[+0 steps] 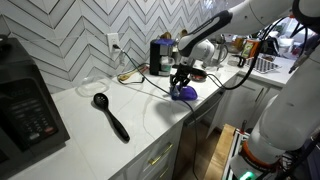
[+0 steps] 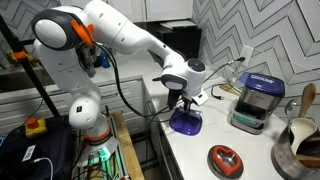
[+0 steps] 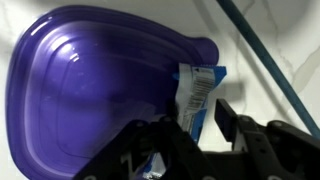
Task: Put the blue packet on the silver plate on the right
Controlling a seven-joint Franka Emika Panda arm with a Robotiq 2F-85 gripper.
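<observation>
Claw [image 3: 203, 130]: closest thing to the wrist cam, black fingers poking up from the bottom edge. The jaws are set narrow, one on each side of the packet's lower end, but honestly I can't tell if they're pinching it or just framing it.
Counter [image 1: 90, 135]: white, runs across the lower left and middle in an exterior view.
Arm [image 2: 120, 35]: white, reaches from the upper left down to frame center, wrist pointing down at the counter.
Microwave [image 1: 25, 105]: black, far left edge.
Purple lid [image 3: 90, 90]: flat, rectangular with rounded corners, see-through purple, fills the left two thirds of the wrist view. It lies right under the claw in both exterior views.
Ladle [image 1: 110, 115]: black, lying on the counter left of center, well apart from the claw.
Blue packet [image 3: 200, 90]: small, blue with a white label, at the right rim of the purple lid, center right of the wrist view.
</observation>
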